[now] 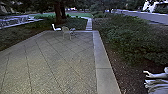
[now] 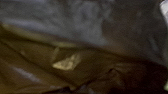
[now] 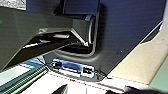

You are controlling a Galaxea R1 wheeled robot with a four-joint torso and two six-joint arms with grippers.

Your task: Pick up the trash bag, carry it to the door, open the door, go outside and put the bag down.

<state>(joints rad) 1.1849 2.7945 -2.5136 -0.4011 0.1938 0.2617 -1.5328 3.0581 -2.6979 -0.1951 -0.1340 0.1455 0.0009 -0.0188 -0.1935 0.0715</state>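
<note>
Paved patio, outdoors | Trash bag: crumpled dark plastic, close before the left wrist camera | Risk: sagging plastic could scrape the paving and tear; veering could carry a wheel past the pale border | Mouth direction, long axis: indeterminate, folds slanting | Fingers, left and right: cannot tell whether open or closed

Right wrist turned toward robot's own body. Wide dark plate behind, jointed bar crossing in front of it.
</note>
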